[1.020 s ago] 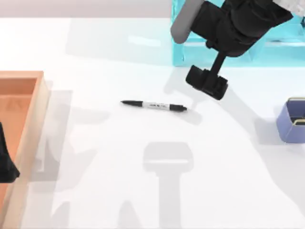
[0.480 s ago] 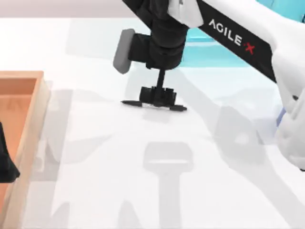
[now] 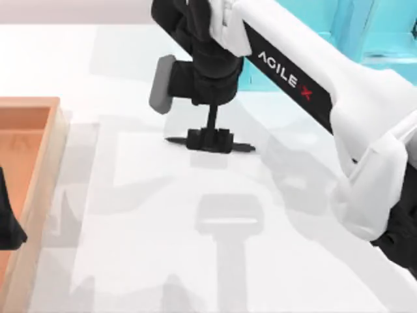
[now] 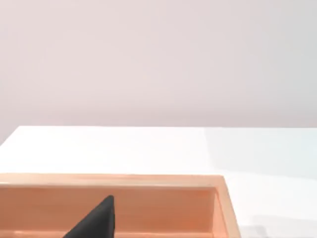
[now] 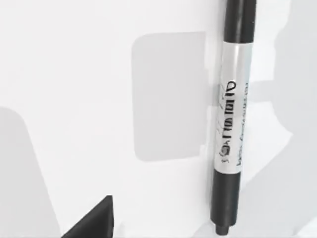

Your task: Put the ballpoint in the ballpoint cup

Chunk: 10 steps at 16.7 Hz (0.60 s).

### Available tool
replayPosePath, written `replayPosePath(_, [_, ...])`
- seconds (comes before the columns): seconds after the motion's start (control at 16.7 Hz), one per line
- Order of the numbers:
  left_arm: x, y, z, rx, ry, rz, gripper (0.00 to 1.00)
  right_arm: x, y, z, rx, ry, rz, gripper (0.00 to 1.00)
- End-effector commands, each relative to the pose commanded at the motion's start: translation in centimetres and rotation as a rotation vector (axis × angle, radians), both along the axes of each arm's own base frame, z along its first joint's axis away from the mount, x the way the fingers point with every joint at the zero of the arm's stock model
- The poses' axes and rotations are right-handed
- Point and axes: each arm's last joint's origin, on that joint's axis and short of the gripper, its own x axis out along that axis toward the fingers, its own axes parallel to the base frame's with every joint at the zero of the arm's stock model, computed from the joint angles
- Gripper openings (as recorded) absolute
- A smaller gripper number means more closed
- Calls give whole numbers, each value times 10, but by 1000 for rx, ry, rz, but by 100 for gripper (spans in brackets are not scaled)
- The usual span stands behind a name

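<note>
Where the white right arm (image 3: pixel 313 98) crosses the white table (image 3: pixel 130 248), red and white lettering on it reads AGILE X. Its right gripper (image 3: pixel 210 139) sits over the slim black-ended, white-barrelled ballpoint (image 3: pixel 244 147) lying flat mid-table; whether the jaws are apart or clamped I cannot tell. Dark print on the barrel is illegible. An orange wooden tray (image 3: pixel 39 130) on the table's left sits under the parked left gripper (image 3: pixel 8 222).

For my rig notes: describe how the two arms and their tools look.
Right arm: glossy white shell lettered AGILE X, with the X red, black wrist, grey side block. Its right tool is small, black and blocky. Left tool: a black, pointed shape.
</note>
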Motion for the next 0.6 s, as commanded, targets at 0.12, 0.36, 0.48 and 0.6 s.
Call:
replayPosePath(0.12, [0, 0, 0, 0, 0, 0, 100, 1, -1, -1, -5, -5, -4, 100])
replayPosePath(0.36, [0, 0, 0, 0, 0, 0, 100, 1, -1, -1, -6, -6, -5, 100])
replayPosePath(0.48, [0, 0, 0, 0, 0, 0, 100, 2, -1, -1, -4, -6, -7, 100])
replayPosePath(0.6, [0, 0, 0, 0, 0, 0, 100, 3, -1, -5, -6, -5, -6, 100])
